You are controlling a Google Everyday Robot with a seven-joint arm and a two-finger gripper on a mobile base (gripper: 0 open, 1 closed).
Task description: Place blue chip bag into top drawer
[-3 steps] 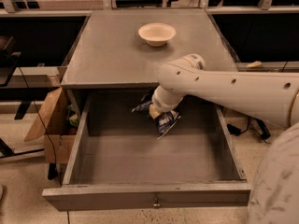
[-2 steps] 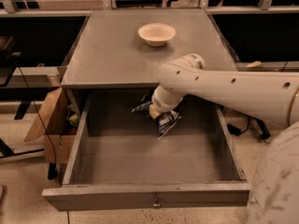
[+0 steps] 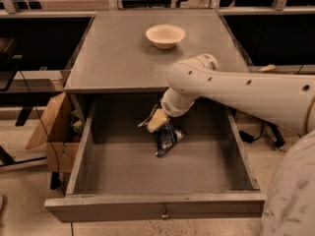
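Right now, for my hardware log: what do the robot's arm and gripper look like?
The arm is a thick, smooth, off-white tube with small dark round dots along its side and a rounded joint. The gripper, inside the top drawer, looks pale cream with grey parts.

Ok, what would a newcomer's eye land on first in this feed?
The big white arm reaching in from the picture's right, its gripper down inside the open top drawer, at the upper end of the blue chip bag near the drawer's back. Then the cream bowl on the cabinet top, far side.
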